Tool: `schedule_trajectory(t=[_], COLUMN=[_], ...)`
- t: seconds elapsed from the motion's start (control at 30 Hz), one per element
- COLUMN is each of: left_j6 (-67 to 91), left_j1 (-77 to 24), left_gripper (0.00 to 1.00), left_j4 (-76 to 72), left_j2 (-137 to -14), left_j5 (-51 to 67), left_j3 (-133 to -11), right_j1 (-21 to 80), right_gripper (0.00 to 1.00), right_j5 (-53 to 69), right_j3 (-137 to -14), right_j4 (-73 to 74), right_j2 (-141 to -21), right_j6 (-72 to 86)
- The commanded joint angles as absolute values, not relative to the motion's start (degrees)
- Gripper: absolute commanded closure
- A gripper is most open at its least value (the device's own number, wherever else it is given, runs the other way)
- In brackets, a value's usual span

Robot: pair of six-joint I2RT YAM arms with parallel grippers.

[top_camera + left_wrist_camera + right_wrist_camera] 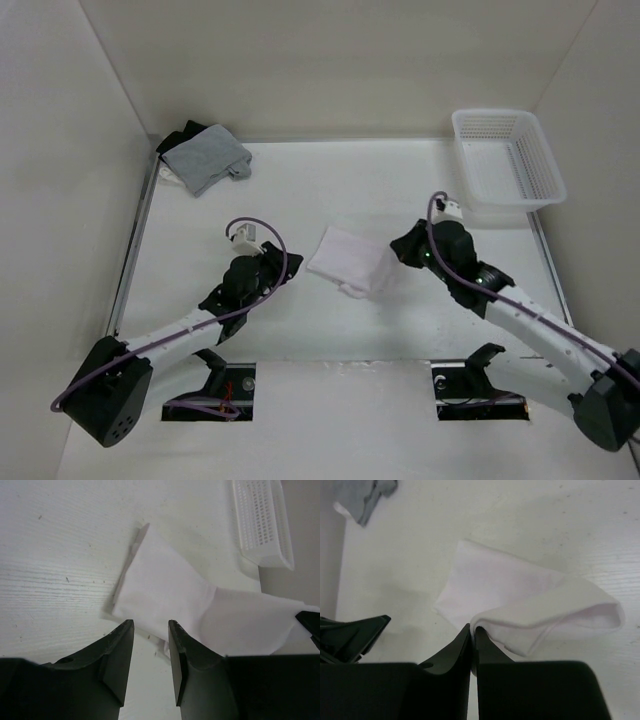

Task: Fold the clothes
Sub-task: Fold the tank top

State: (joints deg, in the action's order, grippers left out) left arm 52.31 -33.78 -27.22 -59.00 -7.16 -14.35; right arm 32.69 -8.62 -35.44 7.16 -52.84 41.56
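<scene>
- Shirt [350, 260]: white, folded small, mid-bench [350, 190], between my hands.
- Left hand [150, 625]: half-wide, empty, just beside the shirt.
- Right hand [472, 629]: I see it pinching the shirt's edge.

The white shirt [348, 262] is thin, matt cloth; the white table top [60, 555] is matt, finely grained; the white lattice basket [260, 525] is plastic.
</scene>
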Motion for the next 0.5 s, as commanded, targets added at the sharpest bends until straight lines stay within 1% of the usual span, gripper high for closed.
schedule_trajectory(t=[0.0, 0.27, 0.33, 0.37, 0.43, 0.47], left_j6=[52.56, 53.26, 53.26, 53.26, 53.26, 53.26], left_j1=[-33.35, -30.28, -29.32, -28.87, -28.08, -27.64], left_gripper=[0.68, 0.67, 0.67, 0.67, 0.66, 0.66], left_j4=[-30.67, -29.97, -29.71, -29.53, -29.18, -29.01], left_j2=[-56.34, -52.12, -51.16, -50.63, -49.92, -49.83], left_j5=[-7.56, -5.89, -4.93, -4.66, -4.57, -4.57], left_j3=[-15.38, -12.92, -12.83, -12.83, -12.74, -12.74], right_j1=[38.00, 46.62, 47.94, 48.73, 50.48, 51.19], right_gripper=[0.92, 0.91, 0.88, 0.80, 0.57, 0.47], right_j5=[-11.87, -11.43, -11.34, -11.42, -11.77, -11.86], right_j3=[-45.06, -67.56, -73.01, -75.30, -78.47, -79.18], right_j4=[10.72, 14.67, 15.55, 15.82, 15.65, 15.38], right_j2=[-63.15, -92.96, -98.85, -101.05, -103.79, -104.06], right_j6=[34.46, 30.06, 30.49, 31.11, 32.86, 33.83])
